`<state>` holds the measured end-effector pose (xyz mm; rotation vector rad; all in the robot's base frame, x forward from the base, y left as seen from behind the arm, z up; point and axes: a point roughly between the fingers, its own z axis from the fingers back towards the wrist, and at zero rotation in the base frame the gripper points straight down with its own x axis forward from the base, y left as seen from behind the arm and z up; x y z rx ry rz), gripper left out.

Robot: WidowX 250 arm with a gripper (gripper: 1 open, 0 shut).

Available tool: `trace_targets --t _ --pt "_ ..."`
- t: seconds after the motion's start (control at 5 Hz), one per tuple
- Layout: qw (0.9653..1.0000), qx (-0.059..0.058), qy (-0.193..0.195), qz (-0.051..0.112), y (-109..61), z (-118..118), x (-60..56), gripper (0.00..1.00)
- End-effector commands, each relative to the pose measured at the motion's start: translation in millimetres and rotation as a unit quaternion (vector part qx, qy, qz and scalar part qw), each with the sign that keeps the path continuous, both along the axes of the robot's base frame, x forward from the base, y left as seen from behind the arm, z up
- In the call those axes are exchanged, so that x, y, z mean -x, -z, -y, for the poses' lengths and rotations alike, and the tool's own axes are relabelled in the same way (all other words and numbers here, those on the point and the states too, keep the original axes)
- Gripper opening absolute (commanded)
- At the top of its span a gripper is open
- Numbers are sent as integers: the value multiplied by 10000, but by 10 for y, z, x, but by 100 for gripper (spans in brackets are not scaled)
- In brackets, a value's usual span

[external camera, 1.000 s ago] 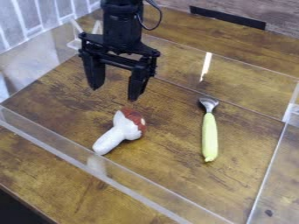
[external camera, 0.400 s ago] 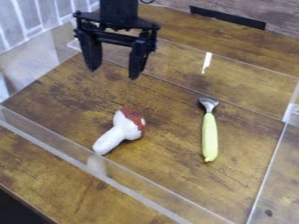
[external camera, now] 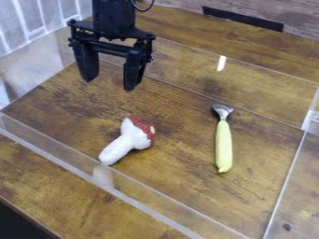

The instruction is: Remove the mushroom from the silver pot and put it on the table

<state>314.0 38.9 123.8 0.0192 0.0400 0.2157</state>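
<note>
End effector (external camera: 110,73) open, nothing gripped; arm (external camera: 112,17) cut off at top edge, pot n/v.

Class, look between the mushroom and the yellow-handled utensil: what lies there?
In the camera view, only bare wooden tabletop lies between the mushroom and the utensil.

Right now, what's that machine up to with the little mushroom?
Nothing is being held: the gripper hangs open above the table, behind the mushroom. The mushroom lies on its side on the wood, with a yellow-handled utensil off to the right. No silver pot is in view.
</note>
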Motion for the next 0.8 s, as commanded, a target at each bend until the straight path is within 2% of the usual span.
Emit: trace_targets --t 0.0,0.2,0.6 --pt "9999 -28 -19 159 -94 -121 -37 100" --pt "9999 28 41 111 -61 -156 -67 100" --pt "9999 102 76 73 -140 -157 -109 100"
